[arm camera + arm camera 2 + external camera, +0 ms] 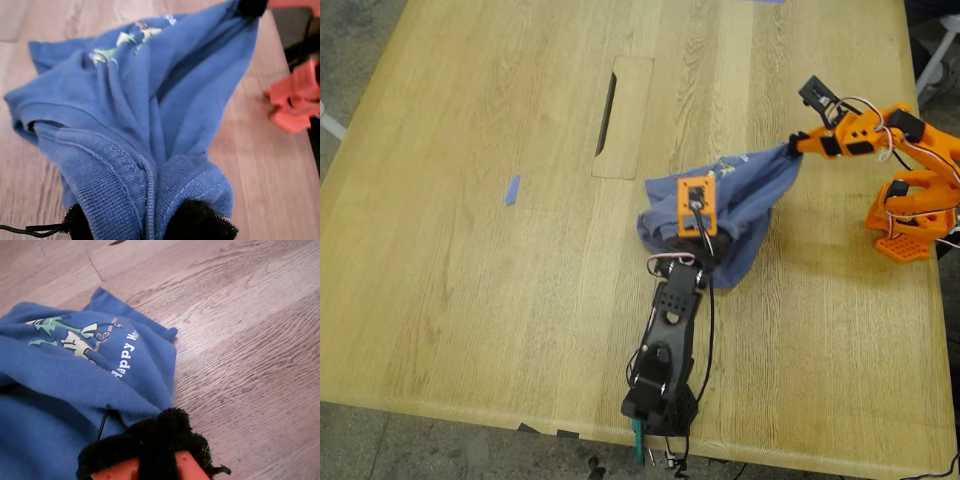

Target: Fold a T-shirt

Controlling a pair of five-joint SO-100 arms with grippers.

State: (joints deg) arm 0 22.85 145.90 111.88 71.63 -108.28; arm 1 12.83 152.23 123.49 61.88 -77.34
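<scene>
Right now the T-shirt (725,215) is bunched rather than flat, strung between my two grippers above the wooden table (470,300). My first gripper (150,222) has its black padded jaws closed tight on a ribbed, stitched edge of the cloth, which fans away from them toward the far pinch. My second gripper (150,440) is likewise closed on a fold of fabric, with the rest of the shirt sagging away from its jaws onto the table. The risk I judge greatest is a slip: each jaw holds only a small gather, so pulling the arms further apart could drag the cloth free at one end and drop it in a heap. Both pinches also seem to hold several layers, so any fold could set crooked. The second wrist view alone shows the cartoon print (75,337) and white lettering clearly; the exterior view alone shows a small blue tape scrap (511,190), well clear of both jaws, and how the two arms stand.
</scene>
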